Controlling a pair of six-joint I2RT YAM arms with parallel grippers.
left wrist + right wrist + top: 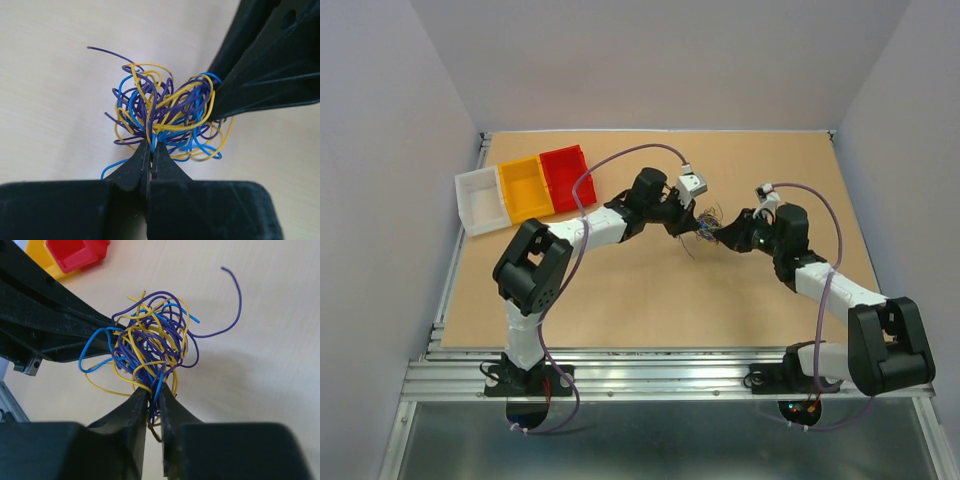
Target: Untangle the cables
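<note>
Both pinch cables [165,112] — left gripper [151,150], right gripper [152,395].

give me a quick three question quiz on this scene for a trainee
1. Fill in: the bins are white, ___ and red.
2. True or false: the cables lie in the red bin.
3. Which pinch the cables? A the left jaws only, B the right jaws only, C both.
Key: 1 yellow; 2 false; 3 C.
</note>
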